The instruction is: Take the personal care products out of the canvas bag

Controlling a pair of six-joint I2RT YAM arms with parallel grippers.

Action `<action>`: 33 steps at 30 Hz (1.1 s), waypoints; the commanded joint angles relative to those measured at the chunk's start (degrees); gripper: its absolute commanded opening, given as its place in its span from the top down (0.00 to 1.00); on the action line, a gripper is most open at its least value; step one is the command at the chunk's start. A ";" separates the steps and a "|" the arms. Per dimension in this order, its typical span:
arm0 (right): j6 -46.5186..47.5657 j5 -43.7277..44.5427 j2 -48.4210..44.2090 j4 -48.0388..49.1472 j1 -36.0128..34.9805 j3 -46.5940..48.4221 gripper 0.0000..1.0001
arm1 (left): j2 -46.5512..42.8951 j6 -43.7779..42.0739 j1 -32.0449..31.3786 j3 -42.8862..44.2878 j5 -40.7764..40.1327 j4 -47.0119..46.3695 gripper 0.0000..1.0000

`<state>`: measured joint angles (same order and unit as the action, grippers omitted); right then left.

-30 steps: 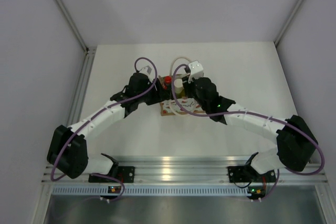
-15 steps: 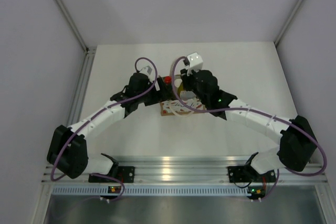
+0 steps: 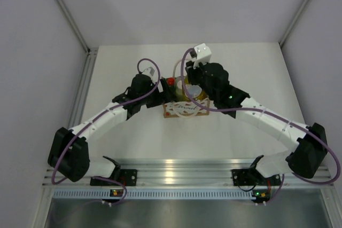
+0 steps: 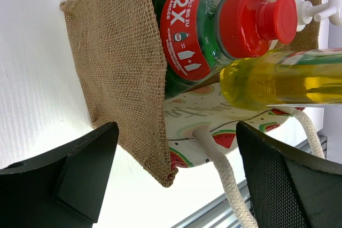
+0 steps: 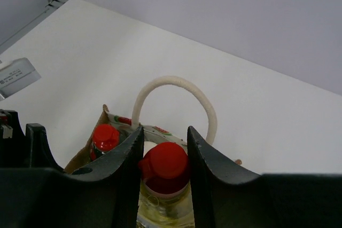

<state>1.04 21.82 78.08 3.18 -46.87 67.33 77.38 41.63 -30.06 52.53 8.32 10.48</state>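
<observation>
My right gripper [image 5: 164,134]: closed to a narrow gap on the red cap of the yellow-green bottle [image 5: 163,206], one finger on each side, pointing nearly level over the bag's mouth.
My left gripper [image 4: 177,132]: spread wide and holding nothing. Its fingers sit to either side of the bag's upper corner, and I cannot tell whether they touch it.
Canvas bag [image 4: 117,68]: upright on the white table [image 5: 267,116], between my two wrists in the top view, with its printed white band facing my bases.
Yellow-green bottle: hangs from my right fingers within the bag's opening. In the left wrist view its base is level with the dark green bottle's shoulder.
Dark green bottle [image 4: 181,36]: inside the bag against the burlap side wall, with a red cap and a red "2X" label.
White pump [image 4: 315,9]: shows beyond the dark green bottle's cap, and its bottle is hidden.
Cream loop handle [image 5: 176,86]: arches up just beyond the gripped cap.
</observation>
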 commanded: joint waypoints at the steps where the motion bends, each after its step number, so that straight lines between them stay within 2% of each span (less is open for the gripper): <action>1: 1.95 0.50 -5.05 4.48 -0.50 8.25 1.00 | -1.71 -0.84 -0.08 1.96 -0.75 -1.87 0.04; 11: 5.11 2.61 -6.97 1.04 2.30 14.05 1.00 | -0.83 -0.49 -0.08 1.70 -0.67 -1.87 0.02; 20: 5.03 5.24 -11.72 -0.19 9.25 12.66 1.00 | -2.41 -0.93 0.00 0.55 -1.37 -1.78 0.02; 27: -0.07 3.14 -15.68 1.91 20.93 3.10 1.00 | -3.03 -0.93 -0.08 0.38 -1.20 -1.52 0.02; 33: 0.01 3.31 -15.69 16.84 26.56 -10.09 1.00 | -3.73 -1.11 -0.08 0.73 -1.02 -1.34 0.02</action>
<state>2.50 25.93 62.72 3.44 -21.96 60.25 75.96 41.60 -30.06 52.51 7.64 10.55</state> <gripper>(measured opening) 0.335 0.983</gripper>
